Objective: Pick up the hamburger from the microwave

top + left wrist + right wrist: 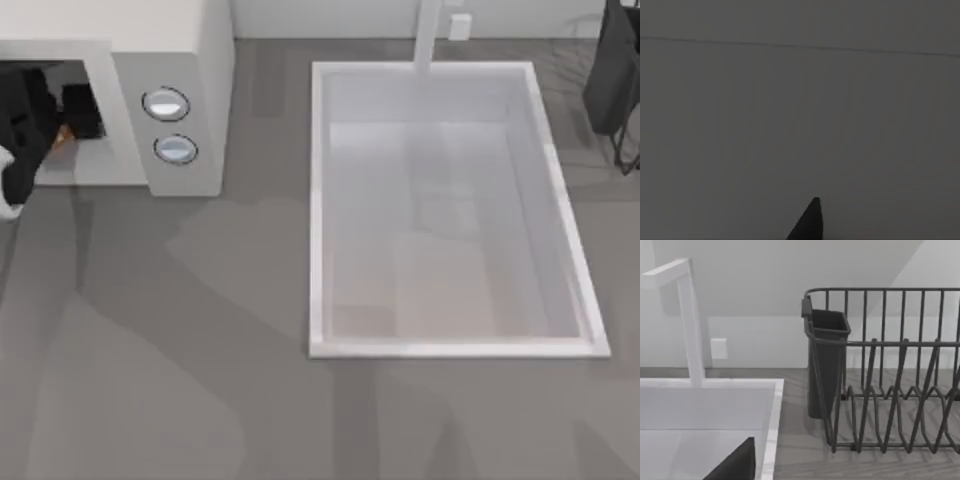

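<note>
Our left gripper (50, 125) reaches into the boxy white microwave (180, 60) at the worktop's (200, 350) far left corner, beside a sliver of orange hamburger (63, 137); we cannot tell its jaws' state. A white rectangular sink (320, 200) sits mid-worktop, a dark wire rack (890, 390) beyond it. Our right arm is on the near side, facing the sink and rack.

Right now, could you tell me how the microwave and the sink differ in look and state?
The microwave is a closed-topped box with two round knobs, opening at its front; the sink is a basin open upward. The microwave's cavity holds my left arm; the sink holds no arm. Both are white and boxy.
</note>
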`<state>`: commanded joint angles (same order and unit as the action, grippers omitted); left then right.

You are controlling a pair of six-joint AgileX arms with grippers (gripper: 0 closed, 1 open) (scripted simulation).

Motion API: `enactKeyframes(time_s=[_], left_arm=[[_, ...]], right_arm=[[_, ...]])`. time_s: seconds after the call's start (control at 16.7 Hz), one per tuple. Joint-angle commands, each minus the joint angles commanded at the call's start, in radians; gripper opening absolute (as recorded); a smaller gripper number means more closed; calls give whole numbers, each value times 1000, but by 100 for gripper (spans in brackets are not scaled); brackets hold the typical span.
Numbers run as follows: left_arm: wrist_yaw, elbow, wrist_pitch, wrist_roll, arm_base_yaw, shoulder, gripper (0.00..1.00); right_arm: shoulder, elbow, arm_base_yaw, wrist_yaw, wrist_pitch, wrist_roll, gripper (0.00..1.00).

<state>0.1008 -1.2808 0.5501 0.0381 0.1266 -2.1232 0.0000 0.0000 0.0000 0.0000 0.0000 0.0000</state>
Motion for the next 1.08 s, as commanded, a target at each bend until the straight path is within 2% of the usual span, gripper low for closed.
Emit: enactKeyframes(time_s=[0.36, 0.6, 0.78, 1.08], left_arm=[[166, 445, -120, 58, 181, 547, 0], [251, 669, -182, 87, 274, 791, 0], [280, 739, -204, 98, 307, 863, 0], [280, 742, -202, 95, 297, 854, 0]], right_arm=[[0, 0, 0, 0, 0, 0, 100], [0, 0, 0, 0, 0, 0, 100], [0, 0, 0, 0, 0, 0, 100], [0, 0, 0, 0, 0, 0, 100]])
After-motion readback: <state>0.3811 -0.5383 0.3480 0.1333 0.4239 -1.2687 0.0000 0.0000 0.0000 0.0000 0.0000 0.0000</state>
